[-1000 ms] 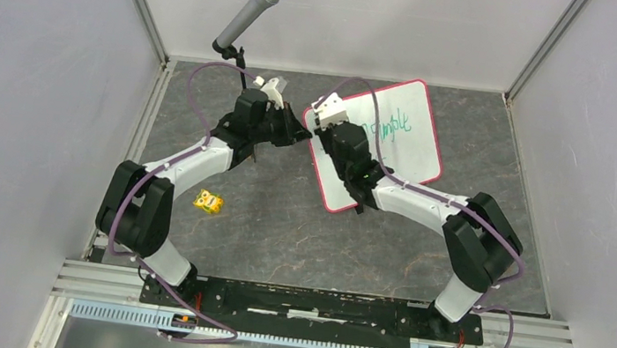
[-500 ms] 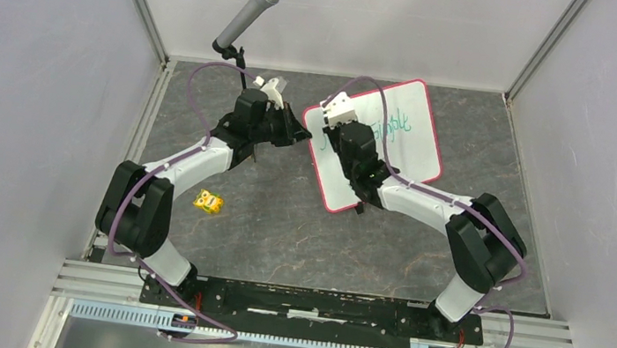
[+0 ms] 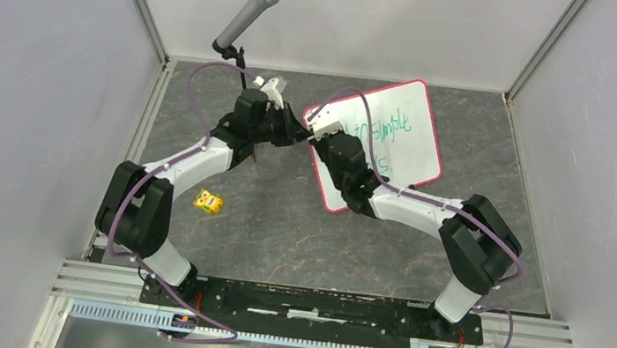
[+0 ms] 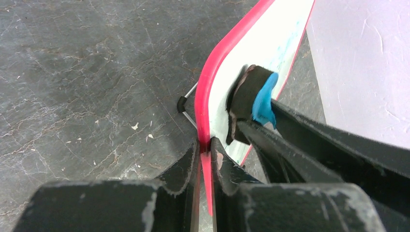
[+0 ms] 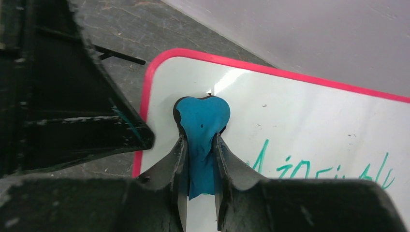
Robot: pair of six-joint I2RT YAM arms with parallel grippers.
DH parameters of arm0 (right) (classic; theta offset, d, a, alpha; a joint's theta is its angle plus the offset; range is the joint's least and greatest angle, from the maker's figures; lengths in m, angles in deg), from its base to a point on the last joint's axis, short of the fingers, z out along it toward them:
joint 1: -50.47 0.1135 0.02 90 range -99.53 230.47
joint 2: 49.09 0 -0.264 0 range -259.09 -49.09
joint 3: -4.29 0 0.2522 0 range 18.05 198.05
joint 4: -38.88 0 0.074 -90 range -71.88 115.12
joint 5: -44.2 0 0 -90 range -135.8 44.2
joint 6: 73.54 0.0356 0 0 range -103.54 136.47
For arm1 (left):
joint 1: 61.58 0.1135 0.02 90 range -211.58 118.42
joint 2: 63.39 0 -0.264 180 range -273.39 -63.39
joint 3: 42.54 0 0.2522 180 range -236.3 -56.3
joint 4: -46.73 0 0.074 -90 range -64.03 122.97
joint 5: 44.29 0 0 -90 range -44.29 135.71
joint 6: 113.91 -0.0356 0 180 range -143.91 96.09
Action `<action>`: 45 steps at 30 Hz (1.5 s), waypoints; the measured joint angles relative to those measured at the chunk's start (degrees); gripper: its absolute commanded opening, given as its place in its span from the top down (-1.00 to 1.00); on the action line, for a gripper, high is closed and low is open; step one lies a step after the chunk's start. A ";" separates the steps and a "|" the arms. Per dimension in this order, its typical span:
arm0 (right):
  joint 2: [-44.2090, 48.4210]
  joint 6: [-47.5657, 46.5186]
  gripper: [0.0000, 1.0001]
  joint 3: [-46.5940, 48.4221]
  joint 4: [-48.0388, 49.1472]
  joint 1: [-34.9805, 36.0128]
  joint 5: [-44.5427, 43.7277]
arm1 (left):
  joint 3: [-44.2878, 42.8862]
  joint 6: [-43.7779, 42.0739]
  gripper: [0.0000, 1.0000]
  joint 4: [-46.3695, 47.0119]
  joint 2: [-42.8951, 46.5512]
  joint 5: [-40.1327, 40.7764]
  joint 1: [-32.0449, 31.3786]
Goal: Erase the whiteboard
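**Eraser parked at the board's left corner, writing runs off to the right**

Right hand (image 5: 199, 145) is clamped on a blue eraser (image 5: 202, 116), the jaws pinching its blue back. The dark felt face is pressed flat on the whiteboard (image 5: 309, 121), just inside the board's far-left rounded corner.

Left hand (image 4: 205, 145) is closed on the pink-red frame (image 4: 205, 96) at that same corner, just beside the eraser. It looks like a steadying grip. The two hands nearly touch here.

The board stands tilted on the tabletop (image 3: 282, 215), propped on a thin wire leg with a black tip (image 4: 182, 103) behind that corner.

Key relation:
- The green writing (image 5: 329, 169) starts just beside the eraser and runs away from it along the board's far edge toward the far-right corner.
- The overhead view shows a second short green mark lower on the face, nearer the board's middle.
- No writing shows between the eraser and the corner frame.

Judgement:
- The right hand does the wiping, since it carries the eraser and already sits on the face.
- The stroke needs to go away from the left hand, along the writing line.
- Most of the text looks unwiped, so the task is early to mid.
- Risk: a hard push could tip the propped board or twist it out of the left hand's pinch.
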 measured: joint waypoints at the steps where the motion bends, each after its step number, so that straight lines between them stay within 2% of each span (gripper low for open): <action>1: 0.15 0.46 0.64 -0.57 0.70 -0.35 0.09 | 0.00 0.00 0.85 -0.02 0.00 0.00 0.00; 10: 3.89 4.35 0.65 -7.13 3.72 -8.66 0.04 | 0.00 0.00 0.86 -0.02 0.00 -0.04 -0.02; 15: 4.39 4.72 0.65 -8.31 4.11 -10.49 -0.15 | 0.00 0.00 0.86 0.00 0.02 -0.07 -0.02; 27: 4.59 3.54 0.65 -8.72 4.83 -10.34 4.00 | 0.00 0.00 0.86 -0.39 0.24 0.20 0.00; 37: -0.98 0.57 0.65 0.55 1.18 -2.78 4.59 | 0.00 0.00 0.86 -1.51 0.37 0.90 0.15; 45: 1.03 5.03 0.65 -2.38 2.78 -5.95 7.54 | 0.00 0.02 0.86 -1.44 0.46 0.68 -0.04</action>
